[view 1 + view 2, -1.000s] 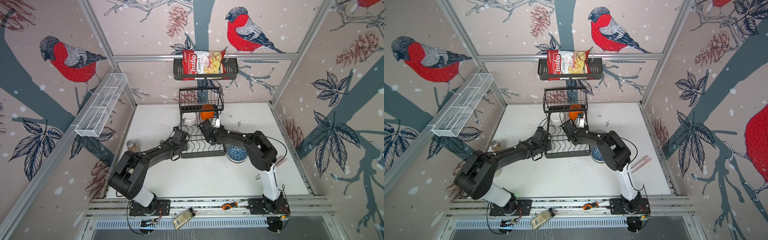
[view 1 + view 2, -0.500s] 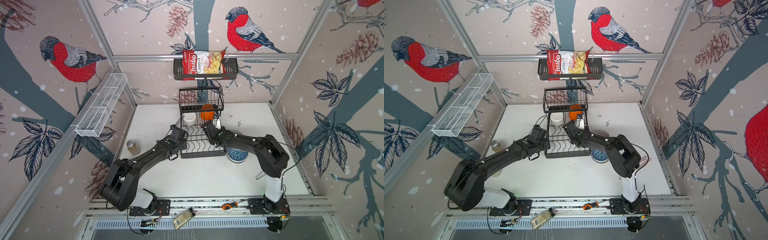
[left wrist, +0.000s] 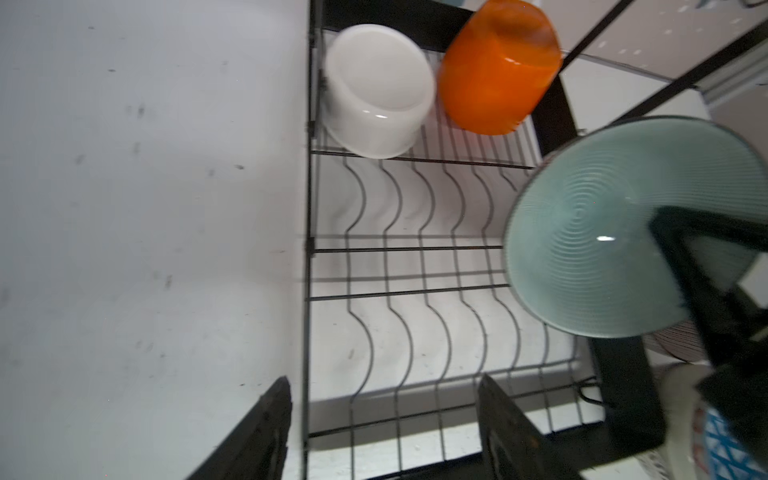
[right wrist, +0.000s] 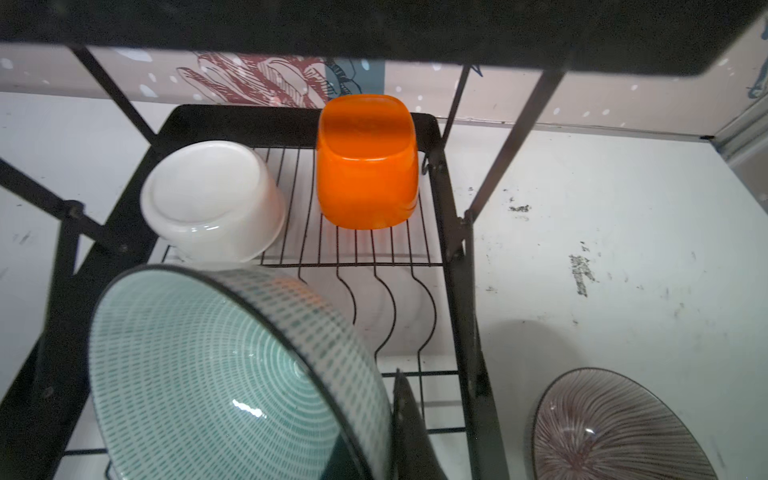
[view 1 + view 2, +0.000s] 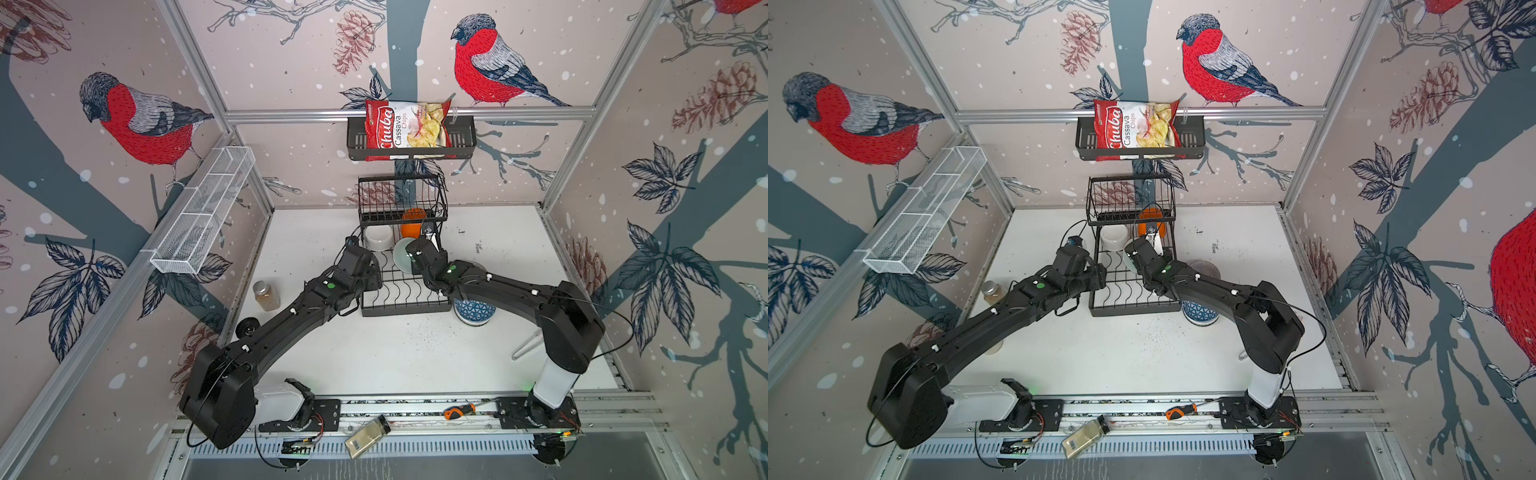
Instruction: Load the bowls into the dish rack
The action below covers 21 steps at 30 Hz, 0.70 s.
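The black dish rack [image 5: 399,291] [image 5: 1129,291] stands mid-table. A white bowl [image 5: 378,237] [image 3: 378,91] and an orange bowl [image 5: 411,224] [image 4: 365,162] lie upside down at its far end under the raised basket. My right gripper [image 5: 415,257] [image 4: 390,432] is shut on the rim of a mint-green bowl [image 5: 401,255] [image 3: 582,241] [image 4: 216,374], tilted above the wavy slots. My left gripper [image 5: 374,270] [image 3: 384,415] is open and empty, straddling the rack's left edge. A blue patterned bowl [image 5: 473,309] and a brown-striped bowl [image 5: 1204,268] [image 4: 615,432] sit on the table right of the rack.
A spice jar [image 5: 266,295] and a small black wheel [image 5: 248,326] lie left of the rack. A chips bag [image 5: 409,126] fills the wall shelf, and a white mesh trough [image 5: 203,216] hangs on the left wall. A screwdriver [image 5: 457,411] rests on the front rail.
My left gripper's jaws have opened wide and its elbow has sunk toward the front left. The right arm's elbow has swung out to the right, still holding the mint-green bowl over the rack.
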Each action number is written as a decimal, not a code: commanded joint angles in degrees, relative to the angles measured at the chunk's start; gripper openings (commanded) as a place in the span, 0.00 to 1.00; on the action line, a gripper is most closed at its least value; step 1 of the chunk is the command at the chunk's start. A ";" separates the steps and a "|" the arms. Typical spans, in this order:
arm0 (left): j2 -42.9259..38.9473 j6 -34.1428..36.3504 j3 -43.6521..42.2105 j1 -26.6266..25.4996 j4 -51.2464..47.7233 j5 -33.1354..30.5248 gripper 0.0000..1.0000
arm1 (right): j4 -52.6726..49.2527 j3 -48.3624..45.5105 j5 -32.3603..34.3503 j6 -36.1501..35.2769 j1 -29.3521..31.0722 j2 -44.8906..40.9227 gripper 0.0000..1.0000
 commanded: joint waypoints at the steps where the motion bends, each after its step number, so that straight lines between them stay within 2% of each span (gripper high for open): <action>1: 2.09 0.72 1.71 -0.58 5.04 3.96 0.70 | 3.57 -0.50 -3.62 -1.45 0.84 -1.61 0.01; 7: 4.98 0.43 2.37 -0.61 9.03 3.96 0.68 | 5.46 -3.93 -8.61 -1.71 1.13 -5.45 0.02; 11: 6.35 0.26 2.63 -0.63 10.72 4.32 0.62 | 6.39 -5.60 -11.12 -1.93 1.31 -7.47 0.03; 21: 8.82 -0.35 2.66 -0.63 11.71 5.11 0.21 | 6.40 -6.11 -15.99 -2.28 1.93 -8.60 0.05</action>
